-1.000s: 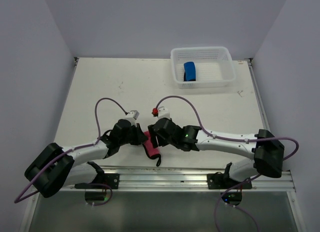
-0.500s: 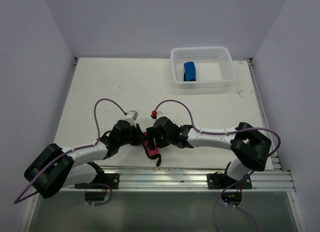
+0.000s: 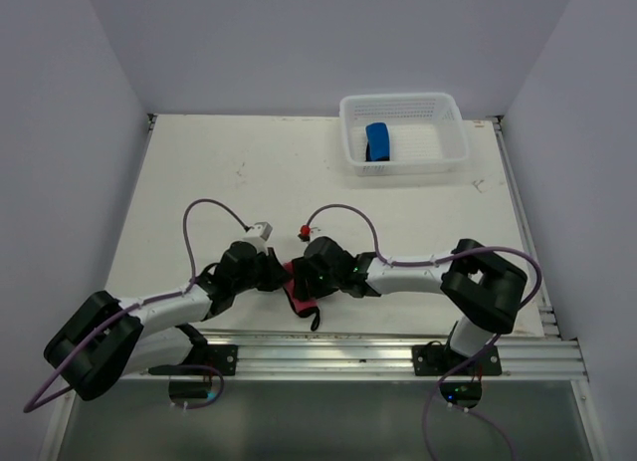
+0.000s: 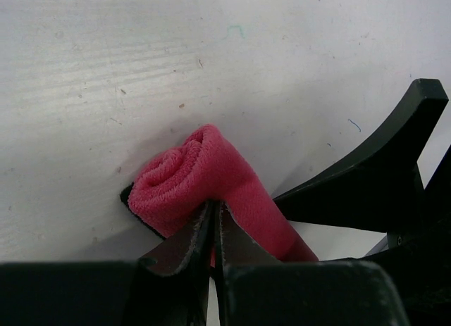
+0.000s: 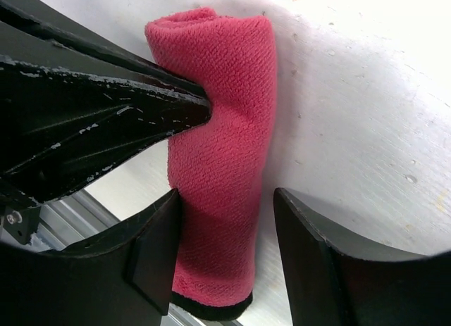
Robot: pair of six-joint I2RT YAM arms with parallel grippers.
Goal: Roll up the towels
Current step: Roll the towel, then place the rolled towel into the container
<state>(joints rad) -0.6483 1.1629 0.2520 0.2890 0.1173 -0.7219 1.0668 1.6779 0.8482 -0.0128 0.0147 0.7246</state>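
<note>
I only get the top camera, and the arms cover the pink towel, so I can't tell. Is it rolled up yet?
Observer: Yes. The left wrist view shows the pink towel as a tight roll, with its swirly end showing.
Operator: Is the left gripper grabbing it?
Observer: The left gripper is shut and seems to pinch a bit of cloth on the roll's side.
Operator: And the right one?
Observer: The right gripper is open around the roll. It touches the roll on one side, with a gap on the other.
</note>
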